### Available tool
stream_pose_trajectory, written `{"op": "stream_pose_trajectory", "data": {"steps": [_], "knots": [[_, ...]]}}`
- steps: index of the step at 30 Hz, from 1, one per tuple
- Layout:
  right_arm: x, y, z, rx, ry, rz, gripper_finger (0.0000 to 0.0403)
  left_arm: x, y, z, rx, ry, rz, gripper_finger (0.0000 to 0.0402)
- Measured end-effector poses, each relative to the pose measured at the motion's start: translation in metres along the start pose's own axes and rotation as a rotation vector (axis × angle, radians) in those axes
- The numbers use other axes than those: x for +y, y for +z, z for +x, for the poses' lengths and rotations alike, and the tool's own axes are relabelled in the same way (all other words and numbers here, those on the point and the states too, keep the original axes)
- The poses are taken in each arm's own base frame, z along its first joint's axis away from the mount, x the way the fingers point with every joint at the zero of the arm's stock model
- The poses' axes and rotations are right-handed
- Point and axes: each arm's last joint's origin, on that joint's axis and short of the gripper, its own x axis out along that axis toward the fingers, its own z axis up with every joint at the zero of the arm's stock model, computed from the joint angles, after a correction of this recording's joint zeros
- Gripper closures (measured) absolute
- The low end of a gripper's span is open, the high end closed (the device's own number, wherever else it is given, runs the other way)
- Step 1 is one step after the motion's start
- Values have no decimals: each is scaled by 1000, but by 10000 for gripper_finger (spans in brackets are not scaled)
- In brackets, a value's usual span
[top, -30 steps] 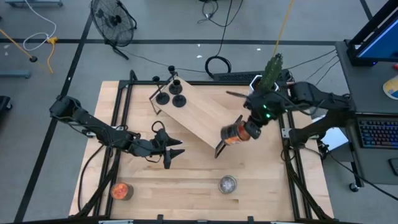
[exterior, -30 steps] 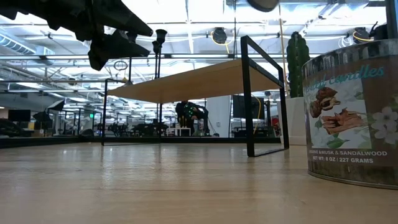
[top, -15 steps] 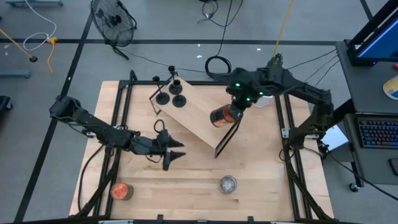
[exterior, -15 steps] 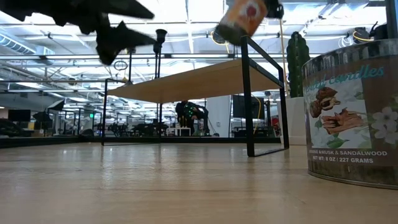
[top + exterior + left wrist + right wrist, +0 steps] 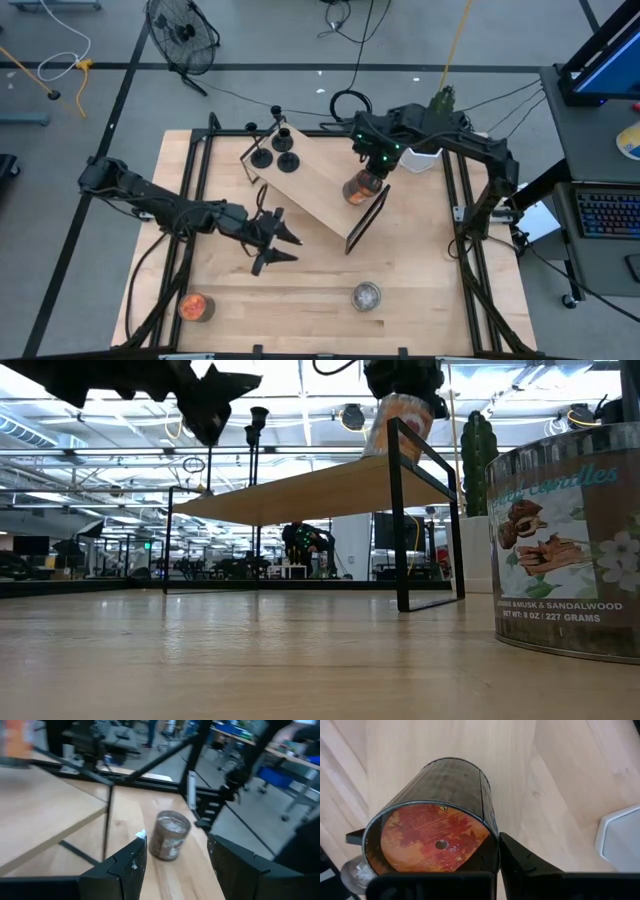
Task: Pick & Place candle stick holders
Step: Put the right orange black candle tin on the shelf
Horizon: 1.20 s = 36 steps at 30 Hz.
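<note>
The right gripper (image 5: 366,176) is clamped on an orange glass cup (image 5: 359,187), holding it over the right end of the raised wooden shelf (image 5: 315,185), close to the black end frame (image 5: 400,510). In the low view the cup hangs tilted just above the shelf top; whether it touches the board cannot be told from here.

Risk one: a tilted release near the edge lets the cup tip and roll off the shelf to the table.

Risk two: lowering further may knock the cup against the frame bar.

The three black holders (image 5: 277,151) stand at the far left end of the shelf, well apart from this placement.

The left gripper (image 5: 277,243) hovers with its fingers half open and empty over the table centre. The silvery cup (image 5: 366,296) and a second orange cup (image 5: 196,306) remain on the near table.

Risk three: the left arm, reaching for the silvery cup, may cross under the shelf end while the right arm is there.
</note>
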Motion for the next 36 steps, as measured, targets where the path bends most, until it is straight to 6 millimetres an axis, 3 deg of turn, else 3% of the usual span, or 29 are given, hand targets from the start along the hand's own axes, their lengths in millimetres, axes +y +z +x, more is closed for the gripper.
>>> {"op": "stream_pose_trajectory", "data": {"steps": [11,23,36], "knots": [[-4,1,0,-9,-45,3,403,0,6,-16,6,-44,86,188],[-4,5,9,28,-63,-13,403,5,-31,-52,-244,-124,28,188],[-4,5,9,27,-59,-32,395,6,-33,-52,-231,-119,9,188]]}}
